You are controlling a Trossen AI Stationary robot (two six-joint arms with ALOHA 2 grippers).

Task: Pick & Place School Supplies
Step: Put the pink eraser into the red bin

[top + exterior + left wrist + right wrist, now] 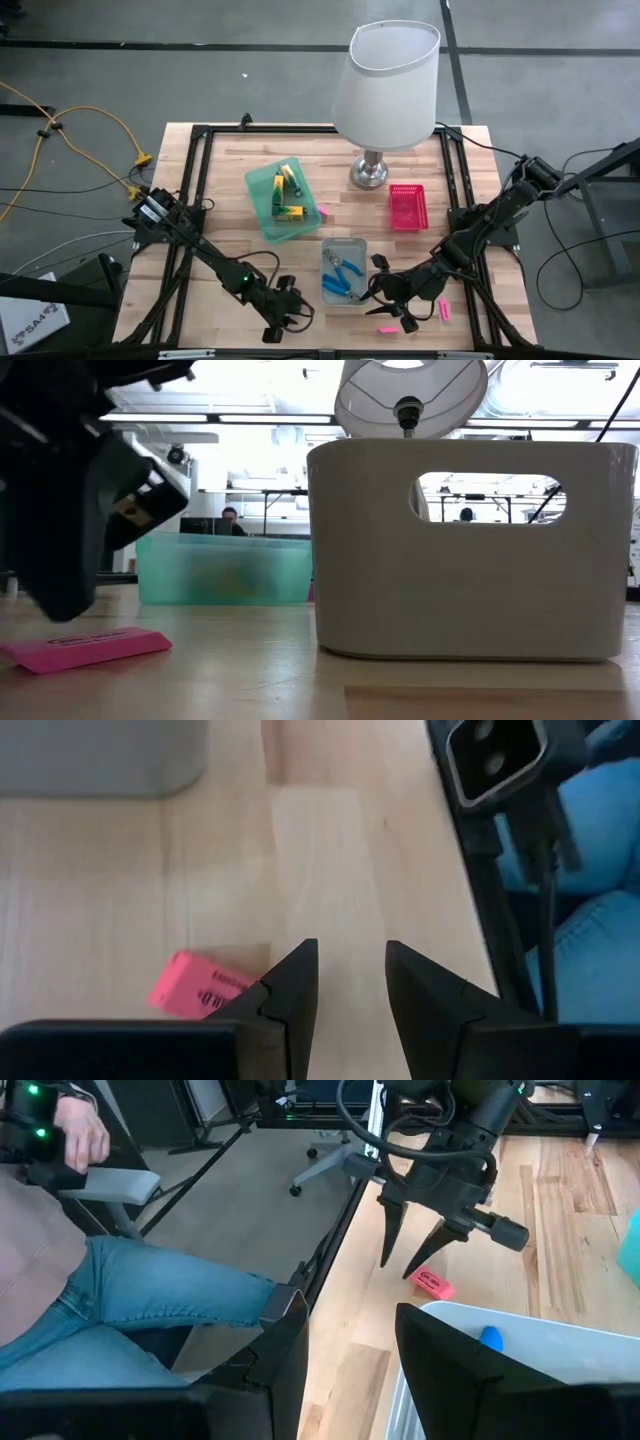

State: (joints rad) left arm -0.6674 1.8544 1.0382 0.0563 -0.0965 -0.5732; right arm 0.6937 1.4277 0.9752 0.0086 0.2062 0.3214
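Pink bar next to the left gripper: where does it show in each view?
High view: not seen, likely hidden under the left gripper.
Low view: pink bar at lower left, on the table.
Left wrist view, beside that arm's own fingers.
Right wrist view, below the left gripper's tips.
Shared landmark: grey tray, in all four views.

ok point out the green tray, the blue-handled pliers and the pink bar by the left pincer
green tray (262, 203): high view, bare floor near its left rim
blue-handled pliers (341, 272): high view, on the handles, inside the grey tray
pink bar (198, 990): left wrist view, on its printed top face
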